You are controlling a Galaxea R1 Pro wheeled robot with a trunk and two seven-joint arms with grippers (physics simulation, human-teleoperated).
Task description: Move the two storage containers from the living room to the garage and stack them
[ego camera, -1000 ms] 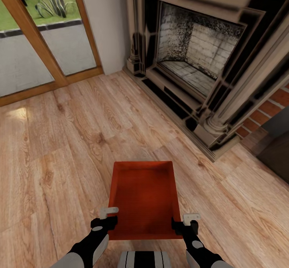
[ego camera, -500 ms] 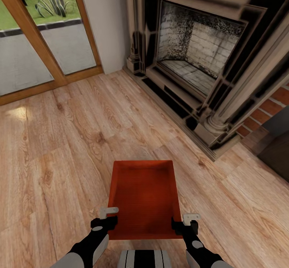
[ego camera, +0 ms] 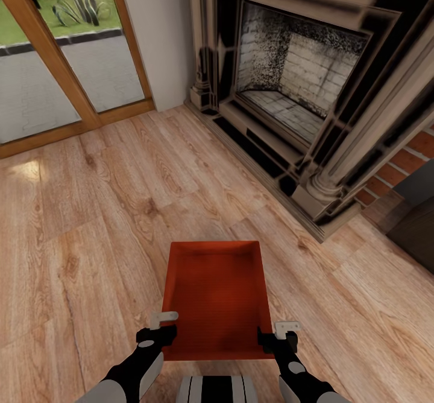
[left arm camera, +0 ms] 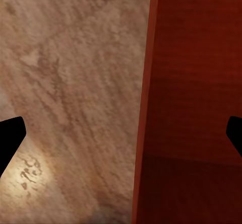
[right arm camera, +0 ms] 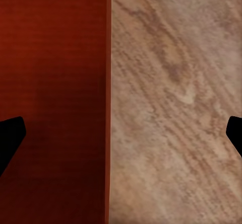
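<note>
1. A red bin (ego camera: 214, 297) sits low and near in the head view, over the wood floor (ego camera: 90, 222).
2. The left gripper (ego camera: 158, 329) is at the bin's near left corner. In the left wrist view its fingers (left arm camera: 10, 138) stand wide apart, one on each side of the bin's left wall (left arm camera: 146, 103).
3. The right gripper (ego camera: 278, 336) is at the near right corner. Its fingers (right arm camera: 10, 136) are wide apart too, with the bin's right wall (right arm camera: 108, 103) between them.
4. I cannot tell if the fingers press on the walls.
5. A fireplace (ego camera: 289, 89) is far and to the right.
6. A glass door (ego camera: 54, 53) is far and to the left.
</note>
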